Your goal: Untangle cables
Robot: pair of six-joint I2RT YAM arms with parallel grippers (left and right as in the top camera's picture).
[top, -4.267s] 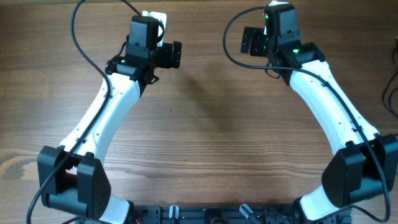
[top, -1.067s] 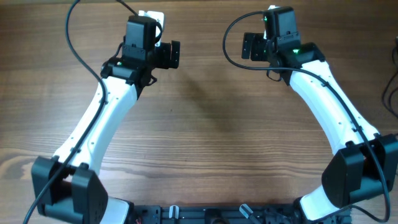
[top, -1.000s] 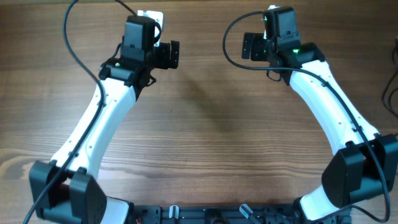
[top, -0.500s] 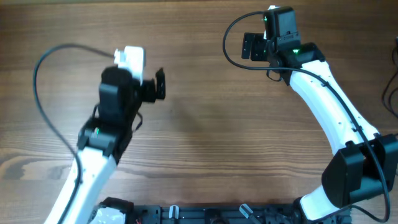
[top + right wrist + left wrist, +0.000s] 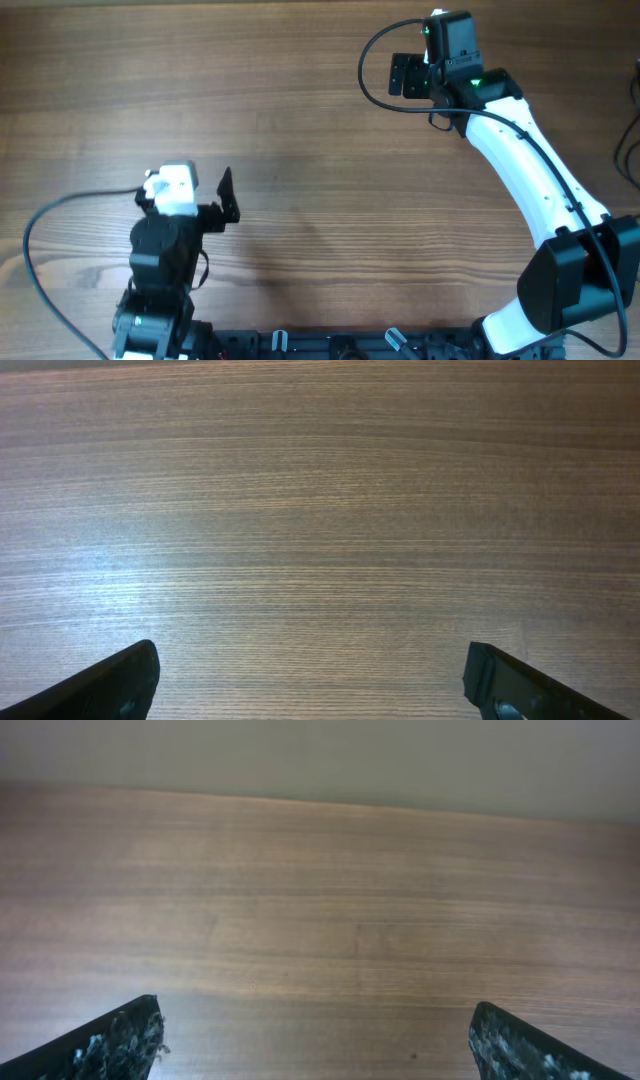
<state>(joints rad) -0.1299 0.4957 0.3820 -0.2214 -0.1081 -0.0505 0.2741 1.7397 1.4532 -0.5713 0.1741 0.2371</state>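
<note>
Cables show over the brown wooden table (image 5: 320, 180) in the overhead view. My left gripper (image 5: 226, 196) hovers open over the near left of the table, its arm folded back toward the base. In the left wrist view the left gripper (image 5: 315, 1025) has only bare wood between its two dark fingertips (image 5: 135, 1030). My right gripper (image 5: 404, 73) stands open at the far right of the table. The right wrist view shows the right gripper (image 5: 312, 660) spread wide over plain wood grain, with nothing held.
The left arm's own thick black cable (image 5: 35, 250) loops out past the near left edge. The right arm's cable (image 5: 372, 60) arcs beside its wrist. A thin dark line (image 5: 628, 150) curves at the right edge; I cannot tell what it is.
The left arm has swung back from the far left of the table to the near left, folding toward its base. The right arm has not moved. Both grippers stay open.
</note>
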